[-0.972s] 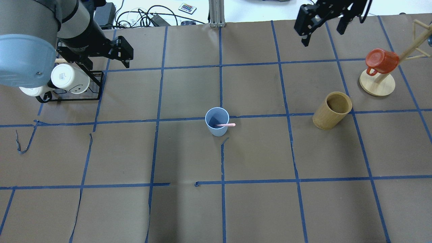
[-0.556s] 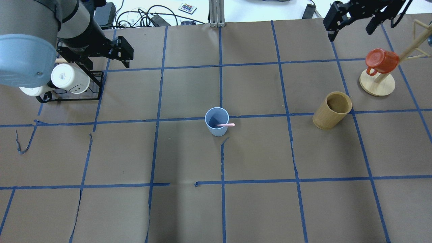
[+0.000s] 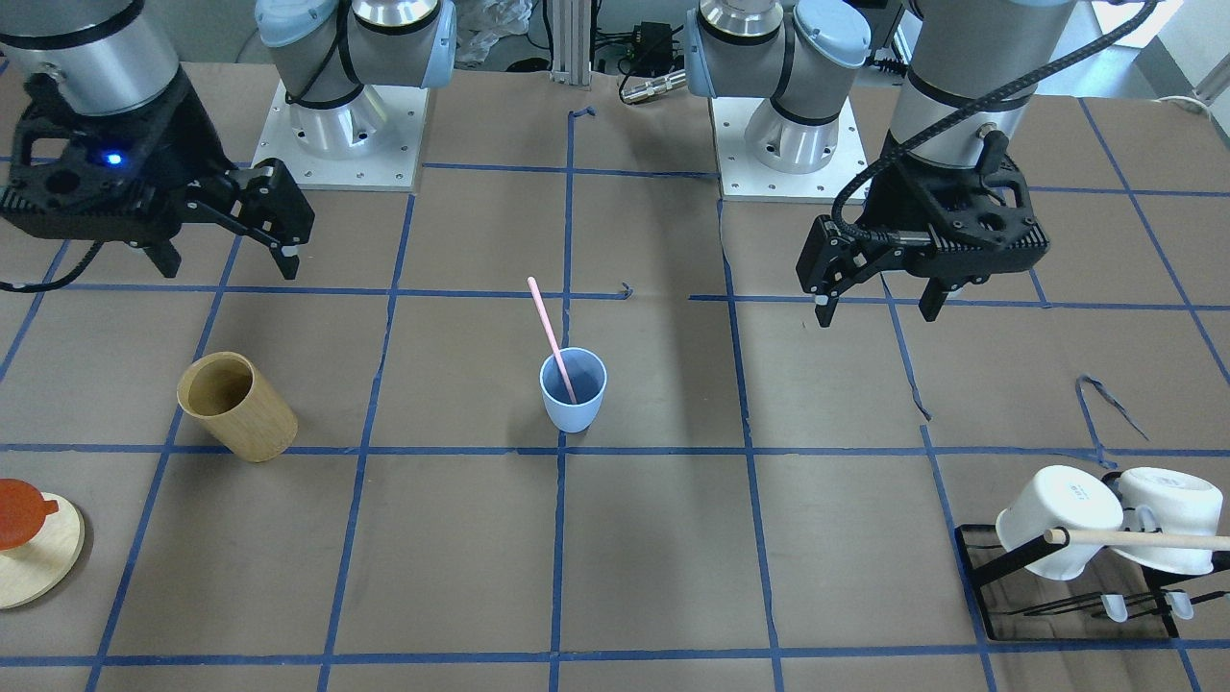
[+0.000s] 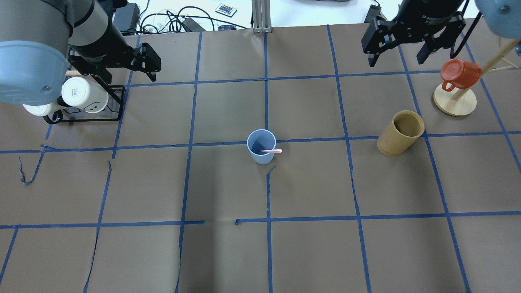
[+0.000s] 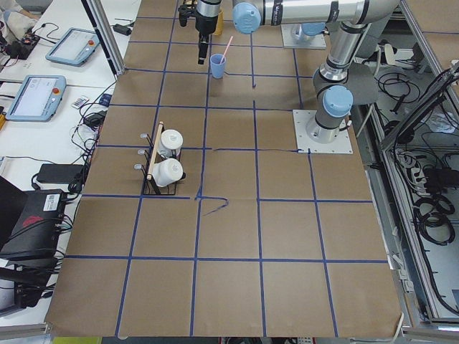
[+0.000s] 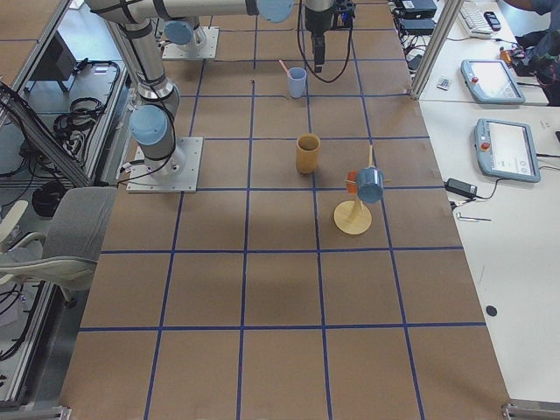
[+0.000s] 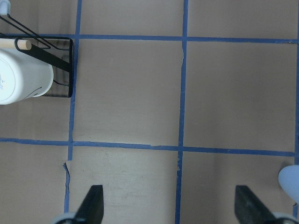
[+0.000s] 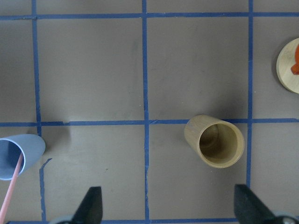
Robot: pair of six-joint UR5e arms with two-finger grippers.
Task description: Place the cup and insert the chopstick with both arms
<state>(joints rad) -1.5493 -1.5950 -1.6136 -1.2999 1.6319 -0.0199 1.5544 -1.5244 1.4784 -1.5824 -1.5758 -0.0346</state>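
The cup (image 3: 574, 408) stands upright in the middle of the tabletop, well clear of every edge. The left gripper (image 3: 876, 306) and right gripper (image 3: 231, 261) hang high on either side, well apart from it. Both have their jaws spread wide, holding and touching nothing. The chopstick (image 3: 548, 330) stands in the cup, its upper end leaning toward the right gripper's side.

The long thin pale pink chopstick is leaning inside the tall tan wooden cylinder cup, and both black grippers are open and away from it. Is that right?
Not quite. The pale pink chopstick leans inside the small pale blue plastic cup, not the tan wooden cylinder cup, which is empty; the exterior front-facing view shows this. The left gripper and right gripper are indeed open and away from it.
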